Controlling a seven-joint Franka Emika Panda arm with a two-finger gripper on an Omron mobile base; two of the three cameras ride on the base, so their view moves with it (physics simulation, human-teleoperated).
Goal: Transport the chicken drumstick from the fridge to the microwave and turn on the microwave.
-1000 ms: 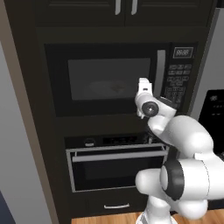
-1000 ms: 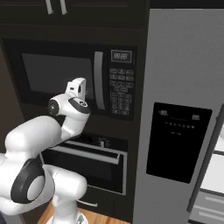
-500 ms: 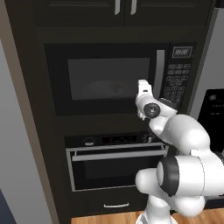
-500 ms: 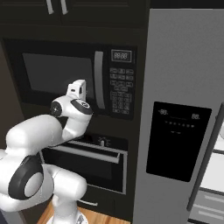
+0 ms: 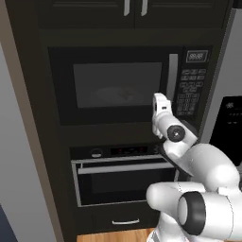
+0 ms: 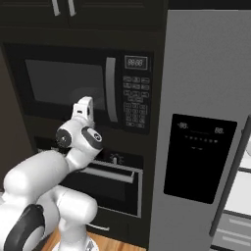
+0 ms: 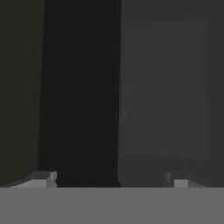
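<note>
A tall column of dark cabinetry (image 5: 38,142) filled the kitchen wall, with the microwave (image 5: 127,85) built into it at chest height and a black oven (image 5: 123,177) with a horizontal silver bar handle directly below. Two upper cabinet doors (image 5: 134,7) with small silver pulls sat above the microwave. Wood flooring (image 5: 118,235) showed at the foot of the column.

The microwave door was shut, its vertical silver handle (image 6: 111,89) standing between the glass window and the keypad (image 6: 133,110), with the small digital display (image 6: 135,62) above the buttons. A pale round turntable (image 5: 118,94) showed faintly through the glass. The chicken drumstick could just be made out through the dim window.

To the right of the column stood the fridge (image 6: 206,98), grey-silver, its black dispenser panel (image 6: 198,157) lit with a readout. At the far right of the right base view a door edge stood ajar, with white shelves (image 6: 240,196) visible beyond it.

The white arm (image 5: 189,160) rose in front of the oven, its hand reaching toward the lower right corner of the microwave door, close to the handle. In the hand view the gripper (image 7: 113,180) faced the dark door surface close up, its two finger tips (image 7: 41,178) set wide apart with nothing between them. A plain grey wall (image 5: 19,189) bounded the column on the left.
</note>
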